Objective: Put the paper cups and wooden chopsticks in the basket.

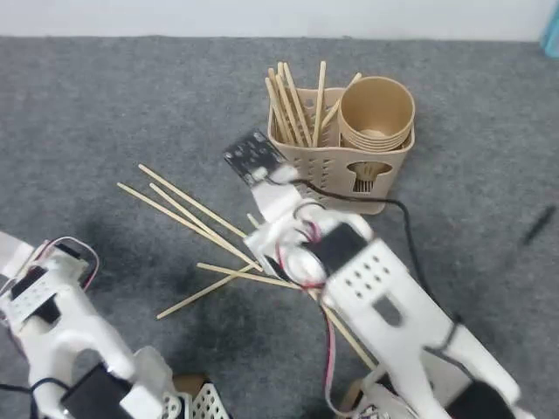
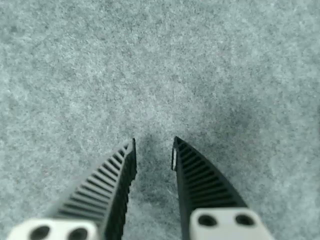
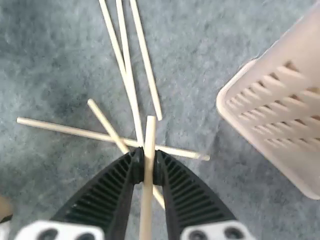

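Right gripper [image 3: 145, 161] noted with black ribbed jaws closed tight on one pale wooden chopstick [image 3: 148, 135], which is pinched near the tips and runs forward past them and back between the fingers. Just beyond the fingertips, several loose wooden chopsticks [image 3: 127, 70] are seen lying crossed and fanned on the grey felt-like table covering [image 3: 45, 60]; whether the held stick is lifted clear of them cannot be told. Ahead and off to one side of this gripper, close by, the beige perforated plastic basket [image 1: 336, 170] is stood upright; a nested stack of tan paper cups [image 1: 376, 109] and a bunch of upright wooden chopsticks [image 1: 293, 105] are already housed in it. Left gripper [image 2: 153, 150] is held low over bare covering, jaws parted by a narrow gap, nothing between them, well apart from sticks and basket. Step judged in hand: one stick taken from the pile, cups done, several sticks left. Next move judged to call for a lift clear of the crossed sticks, a carry over the basket rim, and a tilt toward vertical so the stick is dropped end-first beside those already standing there.
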